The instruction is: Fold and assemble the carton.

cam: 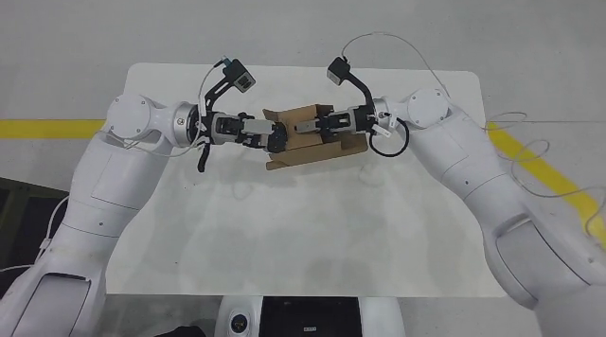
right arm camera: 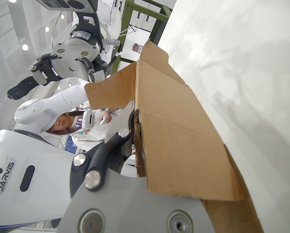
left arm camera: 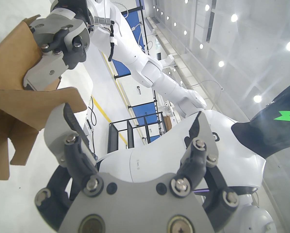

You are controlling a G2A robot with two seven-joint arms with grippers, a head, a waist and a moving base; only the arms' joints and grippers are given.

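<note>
Right gripper (cam: 303, 127) horizontal, on carton (cam: 322, 154) edge

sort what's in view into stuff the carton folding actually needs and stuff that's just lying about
Part of the job:
- carton, partly folded
- right gripper, shut on one carton wall
- left gripper, open at a flap

Just about:
- table underneath
- yellow floor line
- green frame past the table edge
</note>
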